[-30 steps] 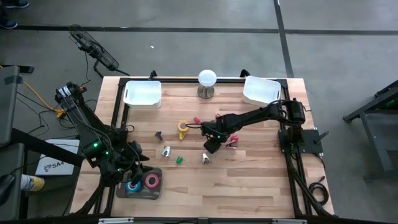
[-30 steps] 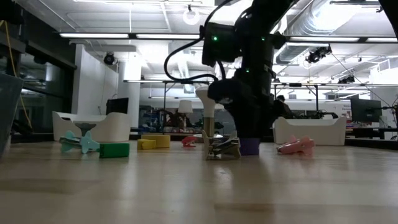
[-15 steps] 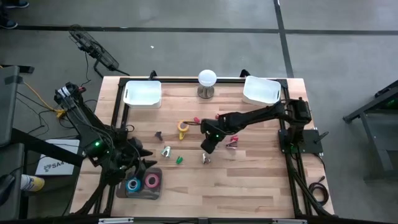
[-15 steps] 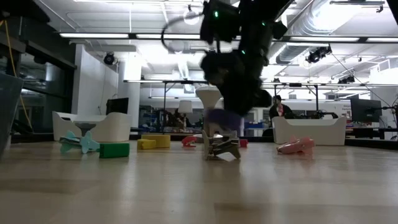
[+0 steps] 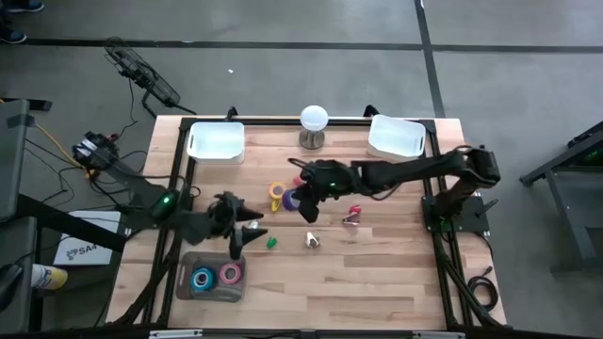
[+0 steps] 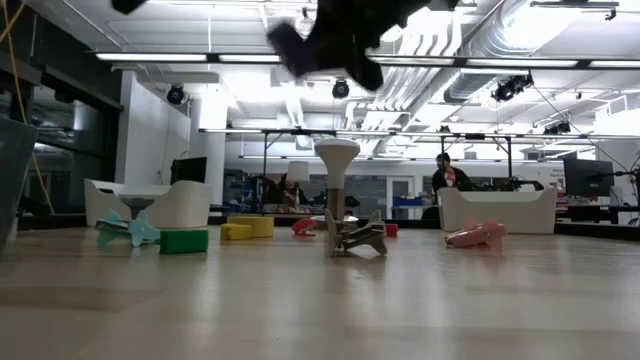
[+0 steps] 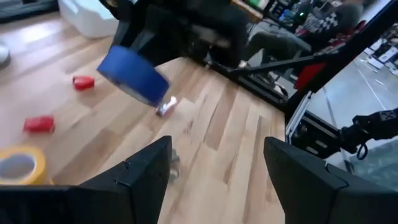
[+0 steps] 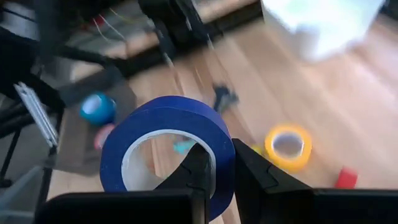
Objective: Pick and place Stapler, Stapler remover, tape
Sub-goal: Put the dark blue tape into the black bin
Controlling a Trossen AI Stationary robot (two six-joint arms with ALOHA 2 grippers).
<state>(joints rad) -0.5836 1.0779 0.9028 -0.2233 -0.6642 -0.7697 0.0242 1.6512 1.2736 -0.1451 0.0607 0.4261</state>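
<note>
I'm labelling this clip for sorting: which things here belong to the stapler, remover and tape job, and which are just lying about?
Job:
- dark blue tape roll, gripped by the right gripper
- yellow tape roll
- blue and pink rolls in the dark tray
- silvery staple remover

Lying about:
- two white bins
- white lamp
- green block
- small red pieces

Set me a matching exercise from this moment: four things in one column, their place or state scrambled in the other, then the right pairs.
Things:
1. blue tape roll
2. yellow tape roll
3. pink tape roll
4. left pincer

Places or states:
A. in the dark tray
B. open, holding nothing
C. gripped by the right pincer, off the table
D. lying on the wooden table

Pairs: 1-C, 2-D, 3-A, 4-B
</note>
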